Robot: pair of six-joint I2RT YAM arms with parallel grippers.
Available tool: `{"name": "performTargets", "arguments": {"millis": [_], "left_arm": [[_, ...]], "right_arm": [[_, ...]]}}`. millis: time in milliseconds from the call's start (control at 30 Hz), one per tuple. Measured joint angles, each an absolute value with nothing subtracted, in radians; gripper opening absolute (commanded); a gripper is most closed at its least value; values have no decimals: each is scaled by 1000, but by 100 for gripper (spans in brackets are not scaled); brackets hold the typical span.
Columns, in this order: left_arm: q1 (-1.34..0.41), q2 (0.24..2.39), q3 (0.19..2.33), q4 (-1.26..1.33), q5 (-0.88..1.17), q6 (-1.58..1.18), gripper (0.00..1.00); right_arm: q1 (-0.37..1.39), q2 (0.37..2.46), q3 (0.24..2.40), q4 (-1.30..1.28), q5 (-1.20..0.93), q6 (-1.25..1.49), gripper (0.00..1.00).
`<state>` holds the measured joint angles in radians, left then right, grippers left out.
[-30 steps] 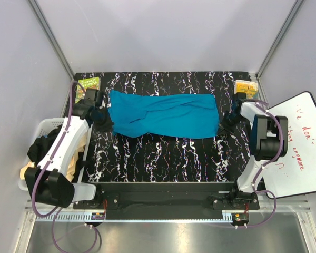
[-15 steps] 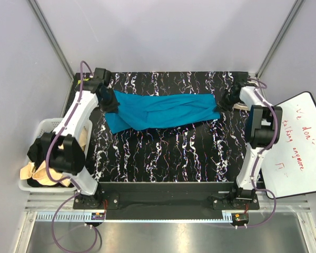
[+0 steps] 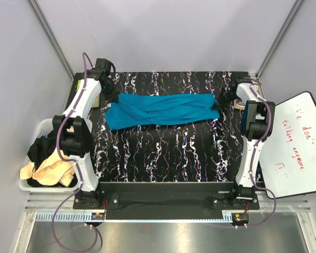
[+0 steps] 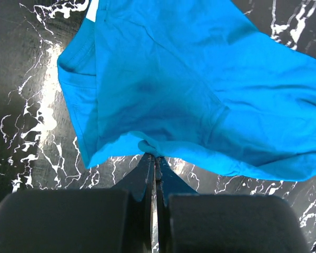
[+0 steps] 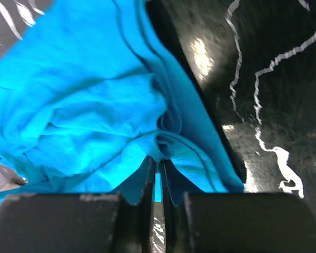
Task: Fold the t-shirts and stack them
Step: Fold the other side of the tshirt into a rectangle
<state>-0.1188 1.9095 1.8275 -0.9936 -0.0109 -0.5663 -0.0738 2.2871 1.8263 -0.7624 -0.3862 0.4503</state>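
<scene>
Both left claw and right claw clamp ends of the teal t-shirt; basket and whiteboard flank the table

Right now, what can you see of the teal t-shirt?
The teal t-shirt is soft, plain fabric, wrinkled and gathered into a long band stretched across the far part of the black marbled table, its left end held up off it. Stitched hems show along its edges. The left gripper pinches a fold at its left end, and the right gripper pinches bunched cloth at its right end. Nothing else touches it.
</scene>
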Motion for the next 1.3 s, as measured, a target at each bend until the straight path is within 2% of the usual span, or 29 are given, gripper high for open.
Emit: {"name": "performTargets", "arguments": {"millis": [67, 100, 200, 233, 300, 367, 533, 667, 700, 733, 767, 800, 833, 1000, 1133, 1300], "left_arm": [[-115, 1937, 1842, -997, -11, -571, 0], [-114, 1950, 1851, -1000, -11, -574, 0], [-109, 1989, 1880, -1005, -11, -578, 0], [-106, 2000, 1892, -1006, -10, -579, 0], [-99, 2033, 1930, -1010, -10, -581, 0], [-92, 2067, 1977, -1010, -10, -580, 0], [-76, 2177, 2132, -1001, 1, -585, 0], [-56, 2255, 2201, -995, 27, -602, 1], [-51, 2269, 2207, -992, 31, -606, 12], [-44, 2286, 2210, -991, 39, -612, 42], [-37, 2302, 2210, -992, 48, -618, 62], [-30, 2318, 2210, -993, 57, -624, 77], [-21, 2336, 2210, -994, 66, -638, 99], [-2, 2347, 2184, -986, 102, -643, 99], [-4, 2255, 2033, -903, 163, -633, 99], [-40, 2159, 1904, -826, 249, -638, 89]], "right_arm": [[-74, 2292, 1850, -764, -392, 450, 17], [-74, 2294, 1860, -765, -395, 451, 25], [-74, 2304, 1897, -769, -408, 458, 37], [-74, 2310, 1910, -768, -411, 461, 43], [-74, 2324, 1929, -767, -415, 465, 47], [-74, 2337, 1934, -765, -418, 469, 57], [-74, 2350, 1932, -775, -422, 472, 66], [-74, 2349, 1923, -773, -421, 467, 69], [-74, 2344, 1919, -772, -421, 465, 71], [-74, 2337, 1911, -771, -421, 463, 72], [-74, 2327, 1901, -771, -421, 460, 73], [-74, 2313, 1889, -770, -421, 457, 77], [-74, 2297, 1874, -765, -421, 455, 78], [-73, 2199, 1813, -726, -435, 448, 80], [-68, 2143, 1802, -702, -440, 442, 80], [-55, 2126, 1784, -680, -447, 442, 80]]}}
